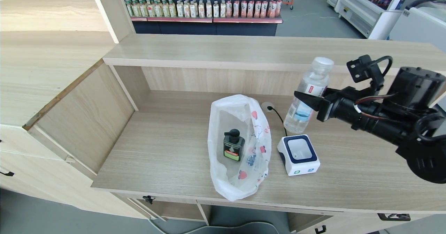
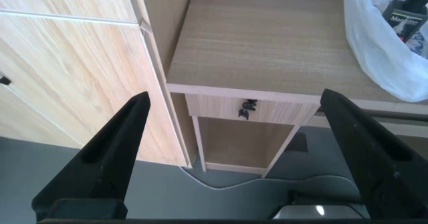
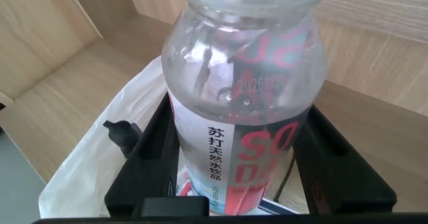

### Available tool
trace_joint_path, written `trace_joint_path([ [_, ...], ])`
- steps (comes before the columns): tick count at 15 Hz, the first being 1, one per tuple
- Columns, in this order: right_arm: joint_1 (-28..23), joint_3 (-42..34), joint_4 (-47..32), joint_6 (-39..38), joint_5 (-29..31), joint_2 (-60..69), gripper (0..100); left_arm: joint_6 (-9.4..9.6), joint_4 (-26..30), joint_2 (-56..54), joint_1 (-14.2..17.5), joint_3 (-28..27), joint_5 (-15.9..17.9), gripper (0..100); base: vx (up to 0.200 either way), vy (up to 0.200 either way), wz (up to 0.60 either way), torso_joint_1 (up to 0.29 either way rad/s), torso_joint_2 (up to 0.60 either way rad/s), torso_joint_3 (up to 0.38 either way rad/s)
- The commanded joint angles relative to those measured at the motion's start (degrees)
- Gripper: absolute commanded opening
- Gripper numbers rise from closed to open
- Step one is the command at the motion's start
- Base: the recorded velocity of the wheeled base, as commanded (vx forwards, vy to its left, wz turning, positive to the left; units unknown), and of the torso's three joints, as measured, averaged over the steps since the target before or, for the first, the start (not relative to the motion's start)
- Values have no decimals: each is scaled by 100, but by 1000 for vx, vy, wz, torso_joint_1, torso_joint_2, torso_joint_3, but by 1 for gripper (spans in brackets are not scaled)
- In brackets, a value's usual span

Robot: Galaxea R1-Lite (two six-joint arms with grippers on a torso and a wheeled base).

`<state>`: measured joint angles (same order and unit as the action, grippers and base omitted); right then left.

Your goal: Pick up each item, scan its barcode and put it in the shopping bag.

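Two fingers of your right gripper (image 1: 306, 100) clamp the clear soda bottle (image 1: 299, 117) at its label; the far finger is hidden behind it in the head view, and its barcode can't be made out. Bottle tilted, cap up, near the scanner's (image 1: 298, 154) far end. Shopping bag (image 1: 223, 178) alongside holds a dark pump bottle (image 1: 233, 145). Your left gripper (image 2: 235, 100) is spread wide, empty, off the counter's (image 2: 267, 43) front edge

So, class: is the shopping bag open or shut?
Open: the shopping bag has its mouth spread wide, showing the dark pump bottle inside.
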<state>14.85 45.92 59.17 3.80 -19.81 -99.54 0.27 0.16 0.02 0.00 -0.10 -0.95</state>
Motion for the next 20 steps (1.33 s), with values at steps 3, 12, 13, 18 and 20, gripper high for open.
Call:
trace_joint_path([
  [3,361,1094,358,42,12,-1472,0,0,2,-2,0,1,-2,100,0,0,0,0,0,0],
  [12,844,2079,921,226,3,-2887,0,0,2,-2,0,1,-2,100,0,0,0,0,0,0],
  [13,862,2158,938,235,3,-2993,0,0,2,-2,0,10,-2,100,0,0,0,0,0,0],
  [18,950,2272,1378,472,-5,-3423,0,0,2,-2,0,1,-2,100,0,0,0,0,0,0],
  [20,950,2246,1589,481,-5,-3590,0,0,2,-2,0,1,-2,100,0,0,0,0,0,0],
])
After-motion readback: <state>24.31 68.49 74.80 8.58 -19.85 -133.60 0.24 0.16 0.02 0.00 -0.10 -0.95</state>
